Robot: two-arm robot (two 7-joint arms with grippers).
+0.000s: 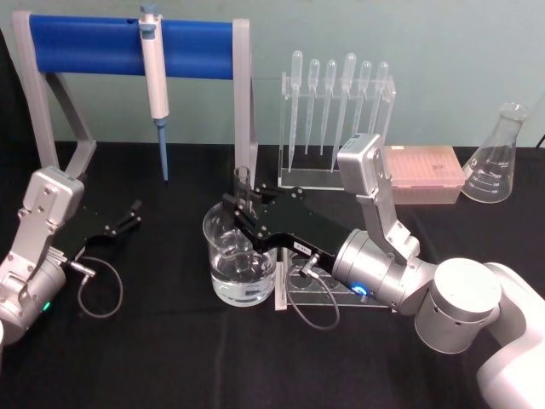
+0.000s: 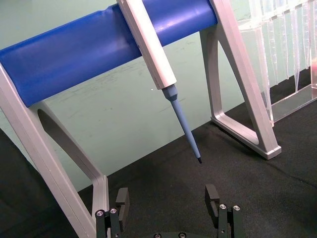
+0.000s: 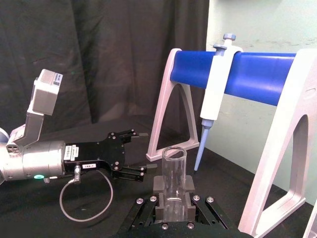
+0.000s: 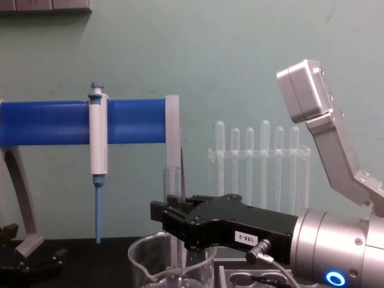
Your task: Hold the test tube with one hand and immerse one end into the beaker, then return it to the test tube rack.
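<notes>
The jaws of my right gripper (image 1: pixel 243 203) are clamped on the test tube (image 1: pixel 244 177), holding it upright directly over the beaker (image 1: pixel 217 247), with its open rim well above the beaker's rim. Its lower end passes down inside the beaker. Through the glass it seems to reach the liquid, though I cannot be sure. My left gripper (image 1: pixel 132 213) is parked over the black bench (image 1: pixel 170 349), well to the beaker's left, jaws spread apart and holding nothing. The clear test tube rack (image 1: pixel 285 290) stands just beside the beaker, on its right.
</notes>
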